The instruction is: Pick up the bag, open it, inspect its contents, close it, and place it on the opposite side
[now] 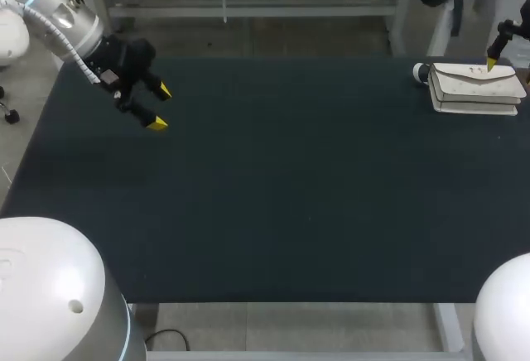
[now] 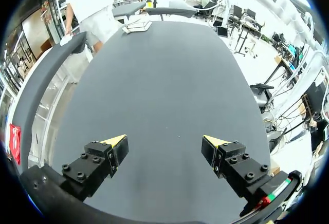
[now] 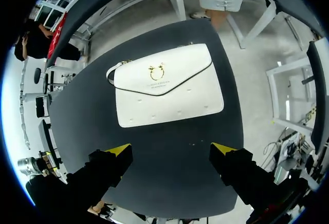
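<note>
A white bag [image 1: 476,88] with its flap closed lies flat at the table's far right corner. In the right wrist view the bag [image 3: 167,88] shows a gold clasp [image 3: 157,71] on its flap. My right gripper [image 3: 170,149] hangs open above it, the bag just ahead of its fingers and untouched. In the head view only one yellow tip of the right gripper [image 1: 492,64] shows, over the bag's far edge. My left gripper [image 1: 161,107] stands open and empty over the table's far left. From the left wrist view, the left gripper [image 2: 165,142] faces the distant bag [image 2: 138,26] across the table.
The dark table [image 1: 281,187] stretches between the two grippers. A small white loop [image 1: 421,72] sticks out at the bag's left end. The bag lies close to the table's right and far edges. My arms' white bases [image 1: 50,286] fill the near corners.
</note>
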Motion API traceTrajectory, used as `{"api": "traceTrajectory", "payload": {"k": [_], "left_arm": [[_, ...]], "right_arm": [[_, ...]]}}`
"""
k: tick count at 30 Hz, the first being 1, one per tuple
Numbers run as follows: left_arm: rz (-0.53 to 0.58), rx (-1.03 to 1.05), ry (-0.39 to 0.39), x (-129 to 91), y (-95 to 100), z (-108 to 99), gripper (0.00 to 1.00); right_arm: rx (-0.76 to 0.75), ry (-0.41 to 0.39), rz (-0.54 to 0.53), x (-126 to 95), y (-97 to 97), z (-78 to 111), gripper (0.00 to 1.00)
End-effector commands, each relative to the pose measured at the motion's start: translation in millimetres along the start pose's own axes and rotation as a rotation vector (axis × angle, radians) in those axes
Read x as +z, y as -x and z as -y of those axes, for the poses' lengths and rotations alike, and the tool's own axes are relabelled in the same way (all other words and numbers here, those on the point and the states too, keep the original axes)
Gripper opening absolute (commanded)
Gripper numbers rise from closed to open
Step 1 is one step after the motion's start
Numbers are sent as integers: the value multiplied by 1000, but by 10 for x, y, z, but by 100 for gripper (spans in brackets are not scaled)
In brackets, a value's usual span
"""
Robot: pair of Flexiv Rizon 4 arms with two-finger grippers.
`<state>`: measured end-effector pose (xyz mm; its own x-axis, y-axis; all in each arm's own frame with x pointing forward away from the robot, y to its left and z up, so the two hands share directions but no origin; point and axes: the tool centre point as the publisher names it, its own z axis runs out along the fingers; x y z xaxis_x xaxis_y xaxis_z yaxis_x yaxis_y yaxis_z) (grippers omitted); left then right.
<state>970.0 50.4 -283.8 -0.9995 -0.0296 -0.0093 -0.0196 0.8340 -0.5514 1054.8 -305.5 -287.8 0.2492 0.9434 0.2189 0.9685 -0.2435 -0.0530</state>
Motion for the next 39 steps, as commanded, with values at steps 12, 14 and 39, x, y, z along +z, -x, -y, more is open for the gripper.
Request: {"api": "traceTrajectory", "payload": {"k": [12,14,39], "left_arm": [[-11,17,3,66,32,15,100],[-11,17,3,66,32,15,100],[-11,17,3,66,32,15,100]], "right_arm": [[18,-41,-85,121,243,-272,100],[29,-41,-87,125,308,-305,100],[78,-72,-249,522,757,-718,77]]}}
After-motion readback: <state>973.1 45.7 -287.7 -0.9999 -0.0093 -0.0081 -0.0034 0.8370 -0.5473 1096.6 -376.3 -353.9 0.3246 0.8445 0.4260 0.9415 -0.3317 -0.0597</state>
